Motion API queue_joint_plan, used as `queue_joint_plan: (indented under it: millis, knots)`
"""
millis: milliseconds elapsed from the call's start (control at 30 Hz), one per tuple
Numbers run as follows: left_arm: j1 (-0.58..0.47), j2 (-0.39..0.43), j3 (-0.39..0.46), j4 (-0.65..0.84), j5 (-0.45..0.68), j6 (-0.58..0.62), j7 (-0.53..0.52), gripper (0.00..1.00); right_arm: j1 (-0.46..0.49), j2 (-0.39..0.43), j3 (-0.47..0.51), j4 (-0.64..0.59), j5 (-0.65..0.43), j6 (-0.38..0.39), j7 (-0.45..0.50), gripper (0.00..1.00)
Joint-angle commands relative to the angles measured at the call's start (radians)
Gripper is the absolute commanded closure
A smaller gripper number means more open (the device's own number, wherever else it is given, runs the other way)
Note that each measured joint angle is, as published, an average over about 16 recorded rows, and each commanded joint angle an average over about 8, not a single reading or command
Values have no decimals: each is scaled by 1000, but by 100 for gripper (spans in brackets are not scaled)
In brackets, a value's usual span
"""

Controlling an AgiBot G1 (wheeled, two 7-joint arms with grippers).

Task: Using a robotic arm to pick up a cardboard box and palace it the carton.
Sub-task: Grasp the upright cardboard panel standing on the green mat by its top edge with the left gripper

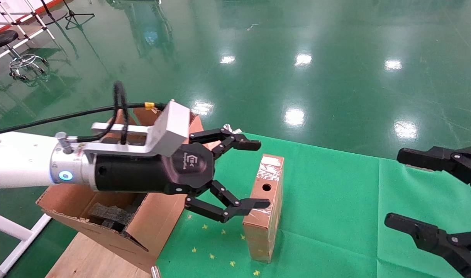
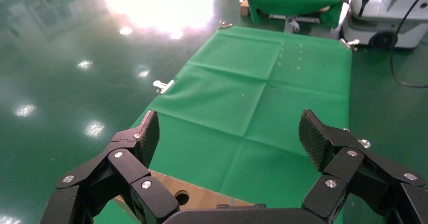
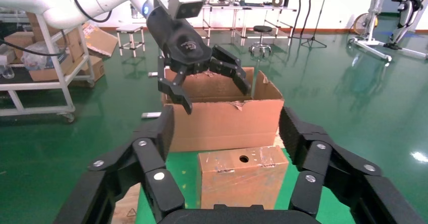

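The slim brown cardboard box (image 1: 263, 227) stands on its narrow side on the green cloth, its taped face with the round hole turned up. My left gripper (image 1: 259, 173), on the white robotic arm, hovers open well above and to the left of that face, one finger toward each end, touching nothing. The left wrist view shows the left gripper (image 2: 229, 128) open, with the box (image 2: 202, 196) below its palm. The large carton (image 1: 143, 231) with ragged flaps sits left of the box, under the arm. My right gripper (image 1: 401, 191) waits open at the right, facing the box (image 3: 242, 183) and carton (image 3: 227, 118).
Black foam inserts (image 1: 108, 216) lie inside the carton, which rests on a wooden board (image 1: 88, 258). The green cloth table (image 1: 336, 193) stretches right of the box. Glossy green floor lies beyond, with a stool (image 1: 4, 38) far left.
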Motion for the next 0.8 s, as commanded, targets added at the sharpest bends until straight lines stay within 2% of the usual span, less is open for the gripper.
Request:
queue_joint_plan:
  millis: [33, 133, 233, 500, 800]
  knots:
    - [2, -7, 0, -2, 6, -3, 4, 0, 0, 0, 0, 0, 0, 0, 0, 100]
    - [-54, -3, 31, -10, 79, -14, -78, 0, 0, 0, 0, 0, 0, 0, 0, 100]
    - [-141, 25, 83, -12, 186, -17, -208, 0, 0, 0, 0, 0, 0, 0, 0, 100]
    - [-400, 162, 240, 5, 491, 64, -572, 0, 0, 0, 0, 0, 0, 0, 0, 100]
    - [-601, 342, 418, 141, 656, 224, -942, 0, 0, 0, 0, 0, 0, 0, 0, 100]
